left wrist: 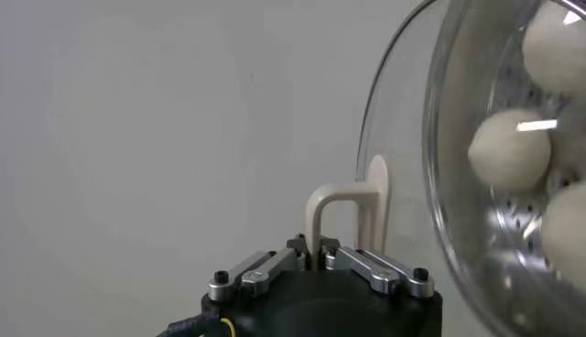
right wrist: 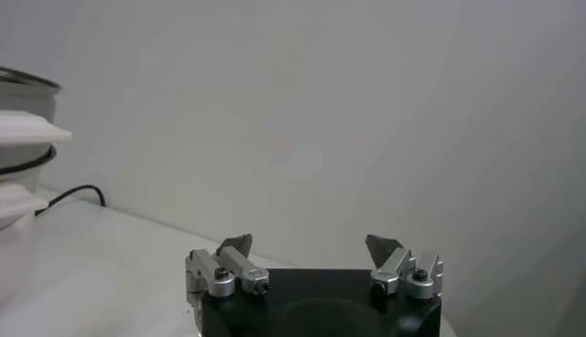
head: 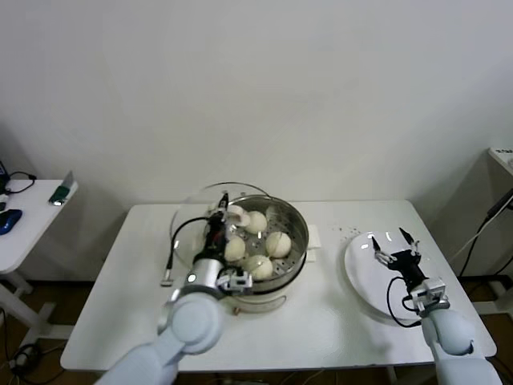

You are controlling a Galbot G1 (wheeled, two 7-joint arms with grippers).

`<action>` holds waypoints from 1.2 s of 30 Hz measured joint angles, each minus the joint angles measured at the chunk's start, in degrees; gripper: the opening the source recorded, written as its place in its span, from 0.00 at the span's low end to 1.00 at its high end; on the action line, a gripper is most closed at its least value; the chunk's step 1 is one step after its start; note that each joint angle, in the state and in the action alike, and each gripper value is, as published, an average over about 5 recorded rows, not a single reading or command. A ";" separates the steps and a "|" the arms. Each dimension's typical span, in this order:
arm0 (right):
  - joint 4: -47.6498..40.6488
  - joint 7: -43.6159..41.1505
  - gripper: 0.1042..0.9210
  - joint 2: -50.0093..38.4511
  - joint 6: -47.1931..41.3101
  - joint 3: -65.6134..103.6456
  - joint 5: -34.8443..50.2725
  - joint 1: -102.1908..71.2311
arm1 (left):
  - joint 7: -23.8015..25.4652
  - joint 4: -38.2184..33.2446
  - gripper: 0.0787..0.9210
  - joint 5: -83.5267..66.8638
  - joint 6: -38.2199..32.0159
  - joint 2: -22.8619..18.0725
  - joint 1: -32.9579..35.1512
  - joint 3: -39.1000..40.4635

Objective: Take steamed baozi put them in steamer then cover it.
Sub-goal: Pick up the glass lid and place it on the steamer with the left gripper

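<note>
Head view: the large round shiny steel steamer (head: 295, 233) stands on its white pot base at the centre of the white rectangular table (head: 321, 321). At least five round cream-white steamed baozi (head: 277, 243) lie on its perforated floor. The left gripper (head: 218, 227) sits at the steamer's 9 o'clock rim, clamped on the whitish bar handle of the round clear glass cover (head: 192, 224), which is held roughly level, reaching out over the steamer's 9 to 11 o'clock side. The right gripper (head: 394, 245) hovers at 3 o'clock, well apart from the steamer, above a flat white plate (head: 365, 281), its fingers spread wide. A white side table (head: 32, 220) stands at far 9 o'clock against the plain white wall (small devices and cables rest on it).

Left wrist view: the left gripper (left wrist: 318, 249) has both fingers pressed together on the cover (left wrist: 403, 137) handle; three baozi (left wrist: 509, 149) show through the glass.

Right wrist view: the right gripper (right wrist: 311, 245) is splayed and holds nothing. The steamer's white base (right wrist: 23, 174) shows at the frame's edge, with a black cable (right wrist: 73, 194) on the table.
</note>
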 measured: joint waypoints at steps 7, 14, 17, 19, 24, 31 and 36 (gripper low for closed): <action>-0.89 0.05 0.88 0.66 0.30 0.38 -0.56 0.09 | 0.89 4.84 0.09 2.10 0.00 -5.96 -2.63 2.76; -1.50 0.02 0.88 0.91 0.62 0.88 -0.81 0.14 | 0.14 9.45 0.09 2.89 -0.01 -10.59 -3.08 3.54; -1.80 -0.03 0.88 0.89 0.80 1.12 -0.83 0.14 | -0.18 10.93 0.09 3.27 -0.01 -11.90 -3.03 3.62; -2.02 -0.09 0.88 0.89 0.93 1.29 -0.85 0.14 | -0.22 11.78 0.09 3.52 -0.02 -12.65 -3.03 3.59; -2.41 -0.27 0.88 0.86 1.20 1.70 -0.86 0.10 | -0.26 13.55 0.09 4.42 -0.05 -14.15 -2.70 3.10; -2.72 -0.64 0.88 0.90 1.49 2.18 -0.87 0.02 | -0.18 14.96 0.09 6.19 -0.06 -15.00 -1.89 1.98; -2.92 -0.74 0.88 0.98 1.69 2.37 -0.93 0.04 | -0.42 15.48 0.09 6.84 -0.07 -16.00 -1.34 1.59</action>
